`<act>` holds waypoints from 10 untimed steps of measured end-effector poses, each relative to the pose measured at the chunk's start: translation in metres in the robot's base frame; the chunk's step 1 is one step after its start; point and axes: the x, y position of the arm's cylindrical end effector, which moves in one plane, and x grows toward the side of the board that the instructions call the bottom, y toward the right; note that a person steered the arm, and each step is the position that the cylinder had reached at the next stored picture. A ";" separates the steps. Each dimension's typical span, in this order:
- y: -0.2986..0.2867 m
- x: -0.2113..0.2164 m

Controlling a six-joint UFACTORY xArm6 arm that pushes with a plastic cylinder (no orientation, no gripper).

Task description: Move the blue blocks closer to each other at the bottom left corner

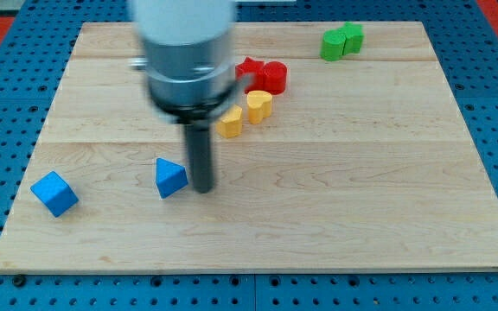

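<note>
A blue cube (54,193) sits near the board's bottom left corner. A blue triangular block (170,177) lies to its right, well apart from it. My tip (203,189) rests on the board just to the right of the triangular block, close to or touching it. The rod and arm body rise above it toward the view's top and look blurred.
Two yellow blocks (245,114) sit above and right of my tip, the left one partly hidden by the arm. A red star block (247,69) and a red cylinder (272,77) lie above them. Two green blocks (342,41) sit at the top right. The wooden board (361,216) lies on a blue pegboard.
</note>
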 end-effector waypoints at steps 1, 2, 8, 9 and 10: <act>-0.078 0.000; 0.007 -0.007; -0.117 -0.024; -0.004 -0.022; 0.107 -0.020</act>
